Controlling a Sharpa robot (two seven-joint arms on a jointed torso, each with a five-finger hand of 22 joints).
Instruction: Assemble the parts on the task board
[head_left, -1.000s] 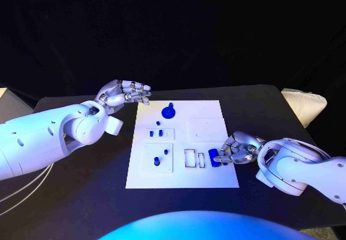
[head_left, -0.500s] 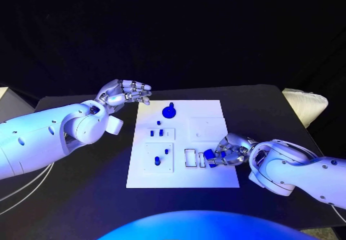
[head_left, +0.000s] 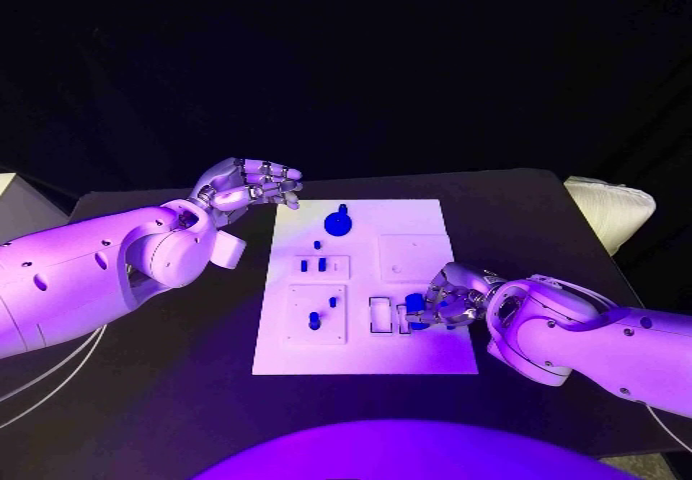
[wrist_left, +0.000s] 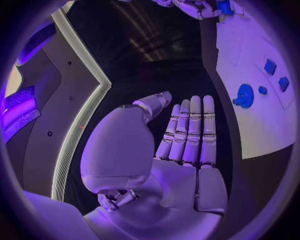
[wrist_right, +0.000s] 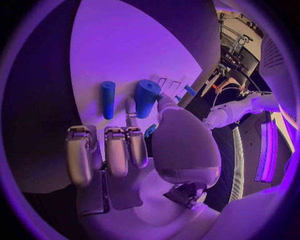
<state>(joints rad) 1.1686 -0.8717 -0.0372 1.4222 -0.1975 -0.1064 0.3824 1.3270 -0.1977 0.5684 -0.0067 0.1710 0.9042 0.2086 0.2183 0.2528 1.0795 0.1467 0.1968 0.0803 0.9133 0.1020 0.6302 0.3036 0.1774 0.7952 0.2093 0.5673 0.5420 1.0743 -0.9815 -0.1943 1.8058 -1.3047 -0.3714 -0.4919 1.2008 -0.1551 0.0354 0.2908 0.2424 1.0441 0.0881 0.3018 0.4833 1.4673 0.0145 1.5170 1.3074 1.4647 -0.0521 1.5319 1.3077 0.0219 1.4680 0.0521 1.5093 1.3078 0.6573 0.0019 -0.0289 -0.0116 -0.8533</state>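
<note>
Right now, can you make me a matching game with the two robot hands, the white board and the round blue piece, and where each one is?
Things:
1. left hand
2. right hand
3. round blue piece
4. white board

Places:
A. middle of the black table
B. far end of the board
C. over the board's near right part, by a blue piece
D. off the board, beyond its far left corner

Pairs: 1-D, 2-C, 3-B, 4-A

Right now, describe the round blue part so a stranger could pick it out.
Find the white task board mid-table. At its far edge, near the left hand, lies the round blue part. It is a flat disc with a stub, bigger than the other blue pieces.
</note>
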